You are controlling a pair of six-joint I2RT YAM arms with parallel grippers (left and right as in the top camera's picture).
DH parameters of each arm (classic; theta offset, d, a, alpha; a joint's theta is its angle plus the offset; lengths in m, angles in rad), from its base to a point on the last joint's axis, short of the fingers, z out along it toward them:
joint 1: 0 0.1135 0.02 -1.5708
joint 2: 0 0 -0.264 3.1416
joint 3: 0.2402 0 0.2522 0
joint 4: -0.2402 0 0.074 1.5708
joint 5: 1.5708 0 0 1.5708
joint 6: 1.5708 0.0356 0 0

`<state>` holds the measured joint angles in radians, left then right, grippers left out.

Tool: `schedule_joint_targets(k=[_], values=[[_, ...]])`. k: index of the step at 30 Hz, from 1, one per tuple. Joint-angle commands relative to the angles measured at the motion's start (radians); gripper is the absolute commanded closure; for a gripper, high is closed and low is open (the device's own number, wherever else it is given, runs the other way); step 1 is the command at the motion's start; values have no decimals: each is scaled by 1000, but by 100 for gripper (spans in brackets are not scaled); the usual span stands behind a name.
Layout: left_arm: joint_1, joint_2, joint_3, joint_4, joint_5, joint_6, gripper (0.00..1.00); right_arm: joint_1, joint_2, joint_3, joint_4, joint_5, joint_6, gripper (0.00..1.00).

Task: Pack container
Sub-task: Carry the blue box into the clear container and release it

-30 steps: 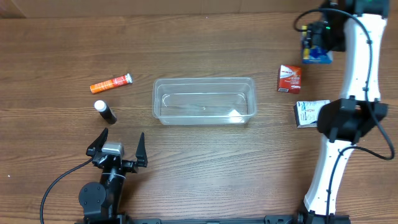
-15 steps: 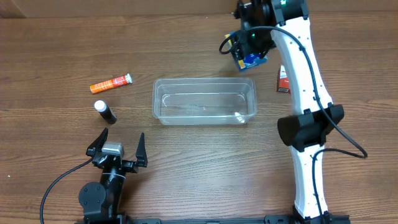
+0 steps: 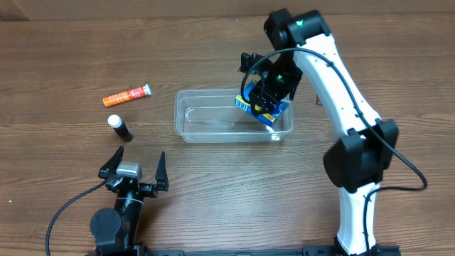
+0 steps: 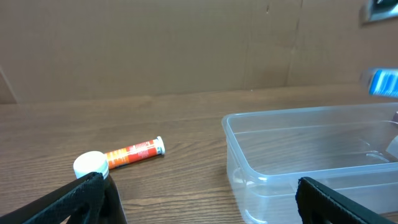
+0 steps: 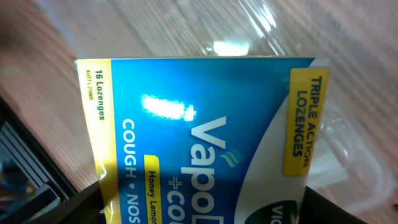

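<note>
Right arm bends over the container (image 3: 178, 117) (its right end), right gripper (image 3: 260, 96) clamping a blue lozenge box (image 3: 274, 112); left gripper (image 3: 135, 167) sits spread wide.

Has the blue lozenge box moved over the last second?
Yes. Held in the right tool, the blue lozenge box went left, from far right of the container to over its right end.
</note>
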<state>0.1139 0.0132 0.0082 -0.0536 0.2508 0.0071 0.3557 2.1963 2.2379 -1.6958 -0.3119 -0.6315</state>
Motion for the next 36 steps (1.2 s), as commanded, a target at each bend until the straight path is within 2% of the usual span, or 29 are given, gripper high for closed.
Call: schedule_joint_targets(k=[1,4,9,13,20,24,26,27,28,30,34,35,36], values=[[6,-8,-3,1,5,8,0,4,-52,-49,2,-70,-171,20],[6,-8,-3,1,5,8,0,4,-52,-157,2,-97,-317,20],[6,-8,-3,1,5,8,0,4,-51,-224,8,-119,-521,16],[6,-8,-3,1,5,8,0,4,-47,-224,66,-100,-551,12],[6,-8,-3,1,5,8,0,3,-45,-224,98,-89,-534,11],[6,-8,-3,1,5,8,0,3,-45,-224,158,-82,-328,13],[6,-8,-3,1,5,8,0,3,-45,-223,166,-82,-224,20],[6,-8,-3,1,5,8,0,3,-46,-212,165,-64,-151,27],[6,-8,-3,1,5,8,0,3,-46,-197,165,-40,-91,28],[6,-8,-3,1,5,8,0,3,-46,-152,154,-1,-20,24],[6,-8,-3,1,5,8,0,-16,-48,-14,117,127,145,5],[6,-8,-3,1,5,8,0,-39,-48,24,115,158,230,0],[6,-8,-3,1,4,8,0,-68,-48,48,115,182,311,0]])
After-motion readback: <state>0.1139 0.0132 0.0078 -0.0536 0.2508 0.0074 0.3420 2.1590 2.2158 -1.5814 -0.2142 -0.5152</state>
